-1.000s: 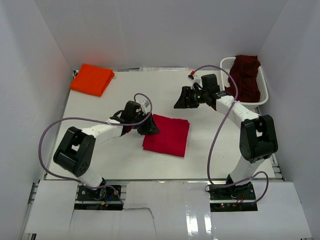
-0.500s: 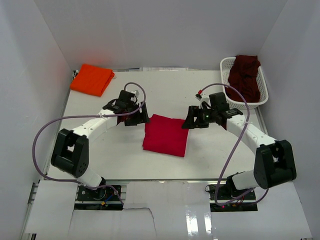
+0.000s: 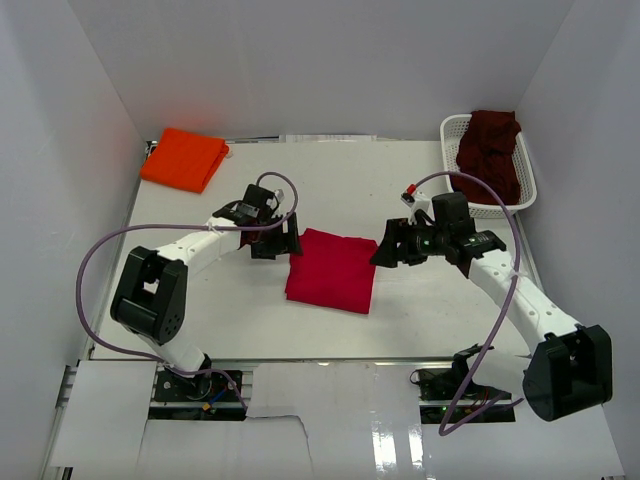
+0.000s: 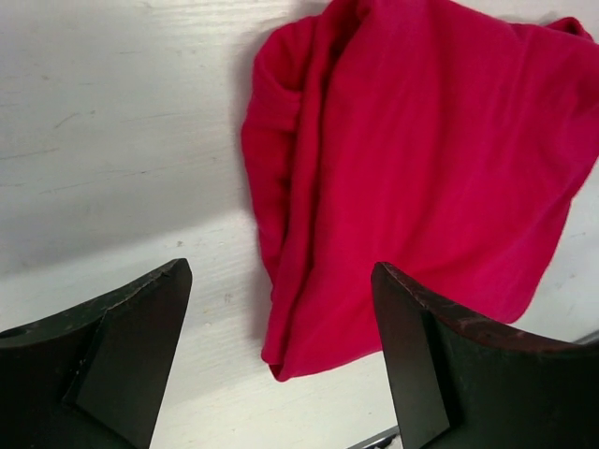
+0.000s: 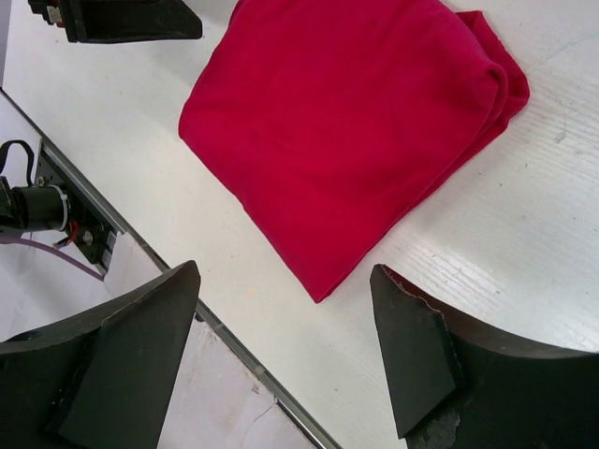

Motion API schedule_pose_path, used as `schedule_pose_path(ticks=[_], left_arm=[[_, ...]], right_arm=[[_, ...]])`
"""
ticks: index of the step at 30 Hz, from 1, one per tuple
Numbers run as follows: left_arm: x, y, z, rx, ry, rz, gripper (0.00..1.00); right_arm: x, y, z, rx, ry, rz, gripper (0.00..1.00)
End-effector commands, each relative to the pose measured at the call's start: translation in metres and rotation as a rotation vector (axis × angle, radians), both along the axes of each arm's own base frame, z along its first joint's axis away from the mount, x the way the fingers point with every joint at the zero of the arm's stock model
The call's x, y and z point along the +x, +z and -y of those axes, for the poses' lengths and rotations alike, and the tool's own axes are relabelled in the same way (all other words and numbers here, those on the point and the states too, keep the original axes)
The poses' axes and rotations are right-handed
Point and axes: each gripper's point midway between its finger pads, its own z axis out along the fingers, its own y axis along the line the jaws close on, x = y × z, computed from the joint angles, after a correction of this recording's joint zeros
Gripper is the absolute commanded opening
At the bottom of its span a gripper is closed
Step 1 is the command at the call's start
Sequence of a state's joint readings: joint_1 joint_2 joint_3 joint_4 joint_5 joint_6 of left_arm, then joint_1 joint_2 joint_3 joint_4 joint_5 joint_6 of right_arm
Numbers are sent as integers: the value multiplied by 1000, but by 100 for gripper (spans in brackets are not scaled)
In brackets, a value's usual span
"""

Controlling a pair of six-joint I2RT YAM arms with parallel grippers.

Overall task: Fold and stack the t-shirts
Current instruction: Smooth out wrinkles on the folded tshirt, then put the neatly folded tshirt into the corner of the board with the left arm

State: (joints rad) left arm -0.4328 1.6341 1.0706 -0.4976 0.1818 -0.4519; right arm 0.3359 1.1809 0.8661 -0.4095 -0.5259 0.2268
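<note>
A folded bright red t-shirt (image 3: 333, 270) (image 4: 412, 178) (image 5: 346, 122) lies flat in the middle of the table. My left gripper (image 3: 285, 240) (image 4: 281, 360) hovers open just off its far left corner, touching nothing. At the shirt's right edge my right gripper (image 3: 383, 248) (image 5: 285, 360) stands open too, with empty jaws. The folded orange t-shirt (image 3: 184, 158) rests at the far left corner. A dark maroon t-shirt (image 3: 490, 152) is bunched up in the white basket (image 3: 452, 130) at the far right.
White walls enclose the table on the left, back and right. The near table edge (image 5: 140, 248) with a metal rail shows in the right wrist view. Purple cables loop from both arms.
Both grippers have opened wider. The right arm swung from near the basket down to the red shirt's right edge. The left gripper pulled back off the shirt toward its far left corner.
</note>
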Motion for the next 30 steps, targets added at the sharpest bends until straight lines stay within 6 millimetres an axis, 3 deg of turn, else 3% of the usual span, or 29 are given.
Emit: schedule_pose_path(ticks=[1,15,19,27,30], left_arm=[[0,1,17,-80,-51,12,89],[5,-39,25,-54,-66,-55,88],[5,-47,31,-56,-78,-69,84],[3,-52,35,-69,-92,-87,61],[1,-56,34,-61,-92,-94,39]], right_arm=[[-11,-4,3,-2,13,-11,80],[-23,-5,4,18,20,-18,80],[-25,-7,5,17,19,-19,80],[-27,-9,6,15,19,-25,80],[-27,-7,6,17,17,-22,80]])
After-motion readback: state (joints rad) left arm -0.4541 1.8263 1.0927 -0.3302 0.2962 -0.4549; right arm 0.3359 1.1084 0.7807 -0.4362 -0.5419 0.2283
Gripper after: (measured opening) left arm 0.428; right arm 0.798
